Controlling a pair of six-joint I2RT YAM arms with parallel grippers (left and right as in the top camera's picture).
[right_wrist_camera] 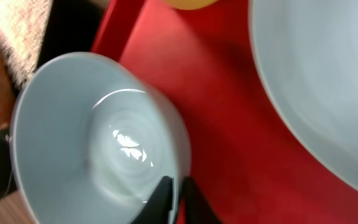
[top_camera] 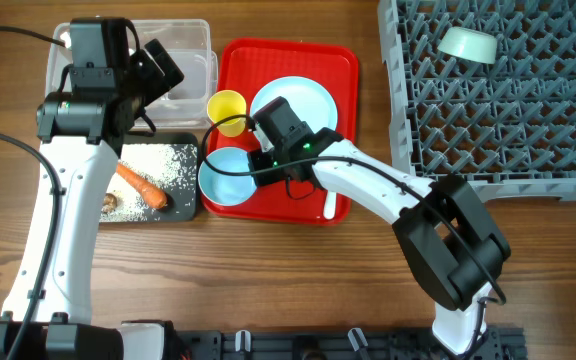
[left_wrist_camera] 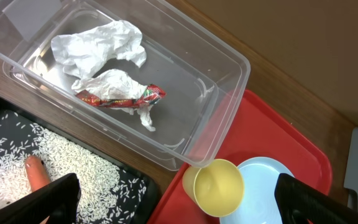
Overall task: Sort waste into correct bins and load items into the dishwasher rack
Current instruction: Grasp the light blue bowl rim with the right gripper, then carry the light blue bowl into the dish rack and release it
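My right gripper is shut on the rim of the pale blue bowl, which sits at the red tray's front left; the wrist view shows the fingers pinching the bowl's wall. The pale blue plate and yellow cup stand on the red tray. My left gripper is open and empty above the clear tub, which holds the white napkin and red wrapper. The black tray holds rice, the carrot and a brown scrap. The pale green bowl lies in the grey rack.
The red serving tray lies between the bins and the rack. A white spoon shows at its front right edge, partly under my right arm. The right arm's cable loops over the blue bowl.
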